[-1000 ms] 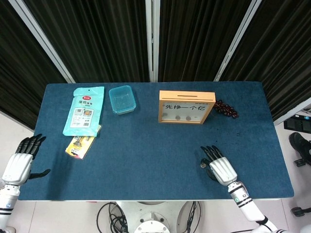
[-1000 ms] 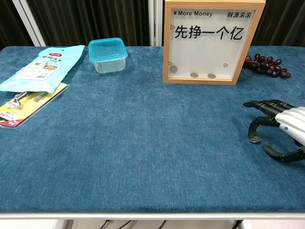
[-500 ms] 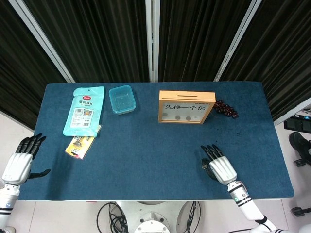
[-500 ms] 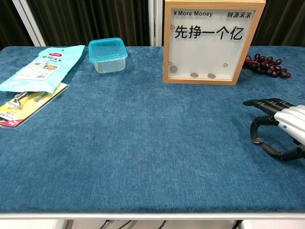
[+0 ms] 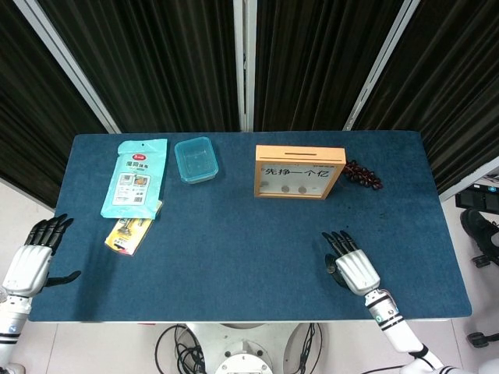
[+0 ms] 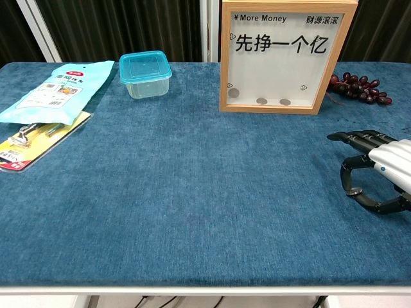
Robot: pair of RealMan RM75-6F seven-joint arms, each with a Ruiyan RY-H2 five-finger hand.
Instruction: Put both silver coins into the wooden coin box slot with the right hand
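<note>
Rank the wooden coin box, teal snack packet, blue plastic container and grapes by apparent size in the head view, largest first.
1. wooden coin box
2. teal snack packet, close to the box; ranking unsure
3. blue plastic container
4. grapes

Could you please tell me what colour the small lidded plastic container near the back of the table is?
The container is translucent light blue, clearest in the chest view.

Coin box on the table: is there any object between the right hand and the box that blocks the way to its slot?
Nothing visible does. Only bare blue cloth lies between the right hand and the wooden coin box; the grapes lie to the side of the box.
</note>
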